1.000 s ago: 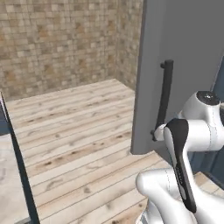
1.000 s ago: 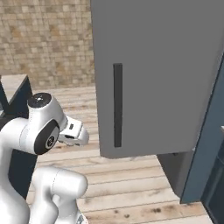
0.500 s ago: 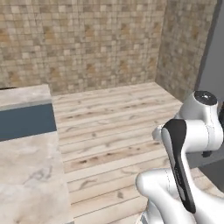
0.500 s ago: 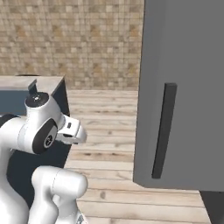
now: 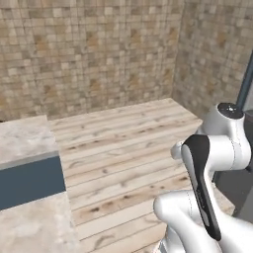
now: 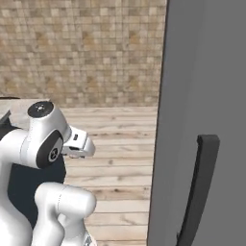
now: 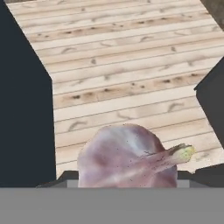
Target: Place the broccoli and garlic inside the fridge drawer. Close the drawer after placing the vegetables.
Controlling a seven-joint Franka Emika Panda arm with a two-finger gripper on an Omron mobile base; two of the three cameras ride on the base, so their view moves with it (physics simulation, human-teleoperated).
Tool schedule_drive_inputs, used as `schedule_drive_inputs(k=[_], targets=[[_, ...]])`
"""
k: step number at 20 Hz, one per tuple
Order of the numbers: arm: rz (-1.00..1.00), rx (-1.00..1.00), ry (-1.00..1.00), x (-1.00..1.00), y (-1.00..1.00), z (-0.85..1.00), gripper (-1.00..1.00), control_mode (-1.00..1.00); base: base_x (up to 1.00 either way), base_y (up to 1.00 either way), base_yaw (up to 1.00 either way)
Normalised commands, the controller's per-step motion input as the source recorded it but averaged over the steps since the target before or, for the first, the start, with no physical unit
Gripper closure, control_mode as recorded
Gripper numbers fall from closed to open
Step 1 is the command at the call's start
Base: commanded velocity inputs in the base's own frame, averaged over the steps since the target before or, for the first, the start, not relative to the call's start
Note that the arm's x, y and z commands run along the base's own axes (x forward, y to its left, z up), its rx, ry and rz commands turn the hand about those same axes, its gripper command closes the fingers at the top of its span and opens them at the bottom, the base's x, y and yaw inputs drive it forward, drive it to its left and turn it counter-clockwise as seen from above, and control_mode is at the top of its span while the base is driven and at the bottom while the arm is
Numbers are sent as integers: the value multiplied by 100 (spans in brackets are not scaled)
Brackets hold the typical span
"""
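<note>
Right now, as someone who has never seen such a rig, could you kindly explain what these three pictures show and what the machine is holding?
All three are rendered images of a simulated kitchen. The white machine is a robot arm on a base that can drive. Two pictures come from cameras on that base, behind the arm to its left and right, looking over it at a wooden plank floor and tiled walls. The left one also shows a marble counter; the right one shows a tall grey fridge door with a dark bar handle. The third comes from a camera on the hand itself, looking along the jaws. Close to that lens, a pinkish-white garlic with a pointed tip sits between the jaws, so the arm seems to be carrying it above the floor.
</note>
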Motion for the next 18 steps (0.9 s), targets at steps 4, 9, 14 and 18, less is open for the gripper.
schedule_drive_inputs(k=[4, 9, 14, 18], targets=[[0, 0, 0, 0, 0, 0, 100, 100, 98, 52, -39], [0, 0, 0, 0, 0, 0, 100, 100, 99, 43, -46], [0, 0, 0, 0, 0, 0, 100, 100, 80, 7, -69], [0, 0, 0, 0, 0, 0, 100, 100, 63, 3, -84]])
